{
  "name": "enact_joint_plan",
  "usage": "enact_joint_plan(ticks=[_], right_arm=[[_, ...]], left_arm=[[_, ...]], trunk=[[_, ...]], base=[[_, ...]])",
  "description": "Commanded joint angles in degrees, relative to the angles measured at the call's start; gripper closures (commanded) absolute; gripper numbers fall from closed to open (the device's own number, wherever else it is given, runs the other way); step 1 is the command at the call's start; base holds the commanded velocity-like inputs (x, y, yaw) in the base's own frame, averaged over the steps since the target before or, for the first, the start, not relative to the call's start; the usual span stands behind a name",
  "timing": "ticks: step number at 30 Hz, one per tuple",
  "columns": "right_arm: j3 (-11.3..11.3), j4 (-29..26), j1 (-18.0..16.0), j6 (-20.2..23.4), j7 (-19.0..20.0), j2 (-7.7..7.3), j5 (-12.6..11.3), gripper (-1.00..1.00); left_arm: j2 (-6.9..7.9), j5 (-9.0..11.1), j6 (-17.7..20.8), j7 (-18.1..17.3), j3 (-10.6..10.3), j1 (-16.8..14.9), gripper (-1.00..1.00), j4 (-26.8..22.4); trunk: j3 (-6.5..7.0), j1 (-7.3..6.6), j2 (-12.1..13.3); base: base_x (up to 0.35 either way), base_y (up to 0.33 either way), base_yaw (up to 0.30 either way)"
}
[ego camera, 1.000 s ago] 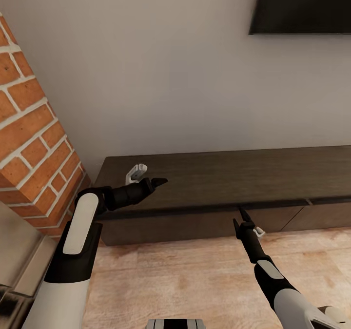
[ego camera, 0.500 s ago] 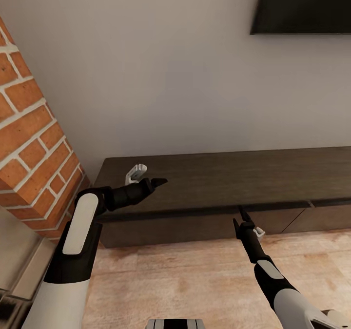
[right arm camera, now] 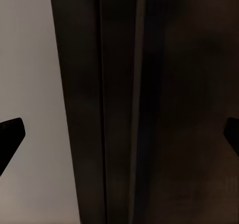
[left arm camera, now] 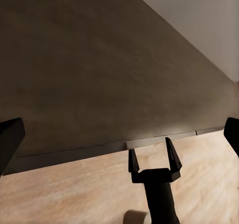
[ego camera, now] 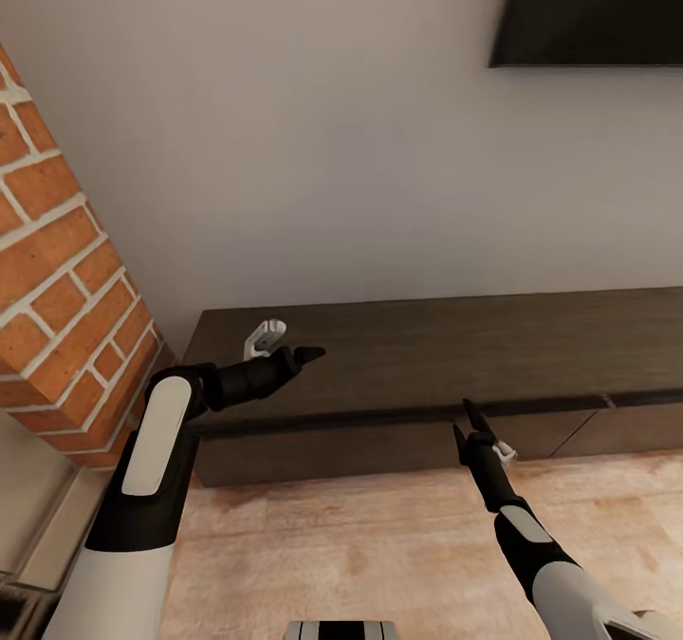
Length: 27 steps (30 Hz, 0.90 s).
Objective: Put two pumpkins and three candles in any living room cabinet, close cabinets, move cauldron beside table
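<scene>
Both pincers stood released. From the head view, the left gripper hovered over the left end of the cabinet, a long low dark-brown unit set against a pale wall. The right gripper pointed up at the cabinet's front edge, its prongs spread. Drawer fronts looked closed. A brick pillar rose at the left, a dark screen hung at upper right, and light wood floor ran below.

From the left wrist view, the cabinet's bare top filled most of the scene, with the right gripper open at its front lip above the floor.

From the right wrist view, the cabinet's dark edge ran close ahead, beside the pale wall.
</scene>
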Motion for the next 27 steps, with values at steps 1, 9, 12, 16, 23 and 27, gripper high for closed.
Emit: enact_joint_plan(ticks=[1,9,12,16,23,27], right_arm=[[0.0,0.0,0.0,0.0,0.0,0.01,0.0,-1.00],[0.1,0.0,0.0,0.0,0.0,0.05,0.0,-1.00],[0.1,0.0,0.0,0.0,0.0,0.06,0.0,-1.00],[0.1,0.0,0.0,0.0,0.0,0.06,0.0,1.00],[0.1,0.0,0.0,0.0,0.0,0.06,0.0,1.00],[0.1,0.0,0.0,0.0,0.0,0.06,0.0,1.00]], left_arm=[[0.00,0.0,0.0,0.0,0.0,0.0,-1.00,0.0],[0.02,0.0,0.0,0.0,0.0,0.0,-1.00,0.0],[0.01,0.0,0.0,0.0,0.0,0.0,-1.00,0.0],[0.00,0.0,0.0,0.0,0.0,0.0,-1.00,0.0],[0.05,0.0,0.0,0.0,0.0,0.0,-1.00,0.0],[0.06,0.0,0.0,0.0,0.1,0.0,-1.00,0.0]], trunk=[[0.00,0.00,0.0],[0.00,0.00,0.0],[0.00,0.00,0.0],[0.00,0.00,0.0],[0.00,0.00,0.0],[0.00,0.00,0.0]], base=[[0.107,0.000,0.000],[0.033,0.000,0.000],[0.007,0.000,0.000],[0.003,0.000,0.000],[0.000,0.000,0.000],[0.000,0.000,0.000]])
